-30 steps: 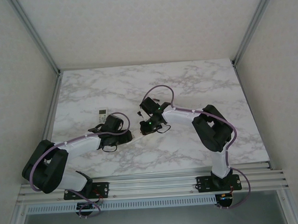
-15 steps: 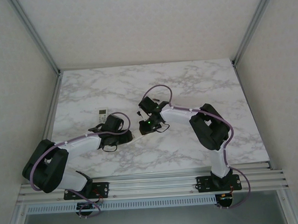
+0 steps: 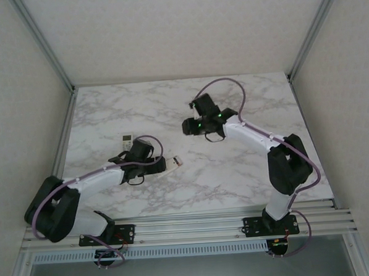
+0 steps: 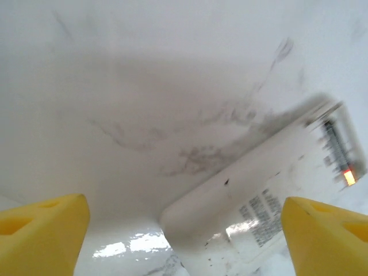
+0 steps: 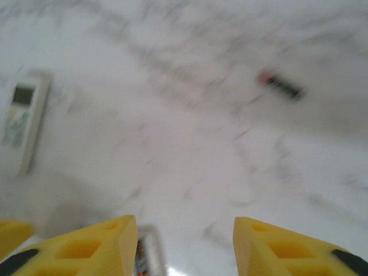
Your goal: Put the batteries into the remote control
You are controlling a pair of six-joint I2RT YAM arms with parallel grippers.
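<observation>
A white remote control (image 4: 247, 201) lies back side up on the marble table between the wide-apart yellow fingers of my left gripper (image 4: 184, 208), and neither finger touches it. Its open battery bay (image 4: 340, 154) shows a dark cell with an orange-red end. From above, this remote (image 3: 174, 162) pokes out past my left gripper (image 3: 163, 164). My right gripper (image 3: 187, 126) hovers further back, open, with nothing between its fingers (image 5: 95, 247). One loose battery (image 5: 282, 85) lies blurred on the table ahead of it. The end of the remote (image 5: 148, 252) sits just below the right gripper (image 5: 184, 224).
A second white remote (image 3: 128, 141) with a small screen lies face up at the left (image 5: 20, 123). Metal frame posts and walls border the marble table (image 3: 236, 172) on the left, right and back.
My right gripper has opened and pulled away from the remote, up and to the right. My left gripper has opened wider, and the remote now shows free beside it.
</observation>
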